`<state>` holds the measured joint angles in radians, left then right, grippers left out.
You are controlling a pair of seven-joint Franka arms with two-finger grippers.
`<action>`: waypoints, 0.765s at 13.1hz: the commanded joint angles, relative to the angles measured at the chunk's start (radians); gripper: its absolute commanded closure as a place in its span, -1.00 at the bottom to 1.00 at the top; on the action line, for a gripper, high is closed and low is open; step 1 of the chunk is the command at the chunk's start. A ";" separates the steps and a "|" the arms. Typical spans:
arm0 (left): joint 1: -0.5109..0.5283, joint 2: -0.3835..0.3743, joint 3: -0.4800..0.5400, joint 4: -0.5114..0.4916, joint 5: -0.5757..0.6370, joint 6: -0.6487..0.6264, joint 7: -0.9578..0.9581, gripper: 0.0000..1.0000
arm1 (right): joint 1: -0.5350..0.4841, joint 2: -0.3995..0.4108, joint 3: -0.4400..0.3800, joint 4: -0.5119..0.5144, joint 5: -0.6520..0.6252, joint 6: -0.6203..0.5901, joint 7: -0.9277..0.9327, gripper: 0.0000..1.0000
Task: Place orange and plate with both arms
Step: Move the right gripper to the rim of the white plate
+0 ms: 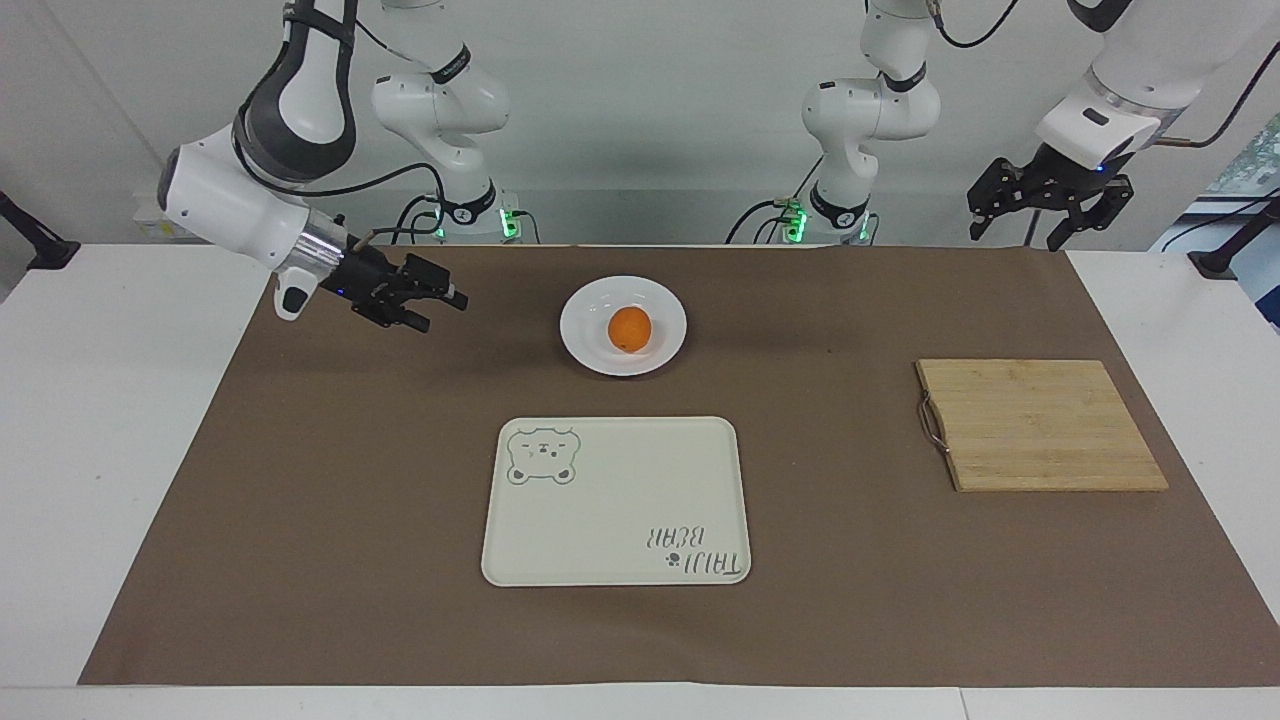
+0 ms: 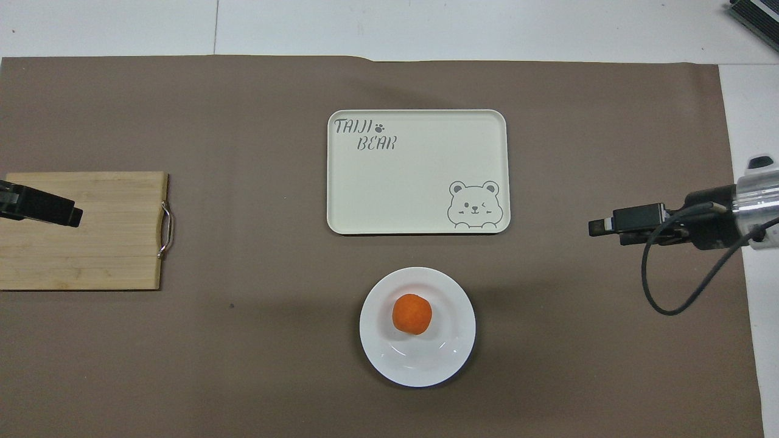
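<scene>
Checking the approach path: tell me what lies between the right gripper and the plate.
Nothing: only bare brown mat separates the right gripper, open above the mat, from the plate holding the orange. The facing view shows it best.

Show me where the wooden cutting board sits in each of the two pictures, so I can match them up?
Facing view: the cutting board lies at the picture's right side, about mid-height.
Overhead view: it lies at the picture's left edge, partly cut off.
Shared landmark: the cream bear tray, mid-table in both.
</scene>
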<state>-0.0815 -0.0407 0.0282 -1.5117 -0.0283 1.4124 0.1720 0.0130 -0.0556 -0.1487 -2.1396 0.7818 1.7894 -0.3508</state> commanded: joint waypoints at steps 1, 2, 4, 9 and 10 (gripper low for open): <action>0.011 -0.028 -0.010 -0.031 0.004 0.007 0.006 -1.00 | -0.007 -0.055 0.005 -0.149 0.120 0.033 -0.161 -1.00; 0.011 -0.027 -0.010 -0.030 0.004 0.013 0.006 -1.00 | -0.002 -0.058 0.005 -0.173 0.132 0.035 -0.181 -1.00; 0.011 -0.027 -0.010 -0.030 0.002 0.013 0.006 -1.00 | 0.004 -0.104 0.008 -0.251 0.175 0.068 -0.194 -1.00; 0.011 -0.027 -0.010 -0.030 0.002 0.011 0.006 -1.00 | 0.073 -0.124 0.009 -0.402 0.327 0.182 -0.347 -1.00; 0.011 -0.027 -0.010 -0.030 0.002 0.011 0.006 -1.00 | 0.108 -0.124 0.009 -0.428 0.370 0.233 -0.388 -1.00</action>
<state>-0.0815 -0.0432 0.0265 -1.5128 -0.0283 1.4135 0.1720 0.0830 -0.1460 -0.1429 -2.4972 1.0739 1.9487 -0.6746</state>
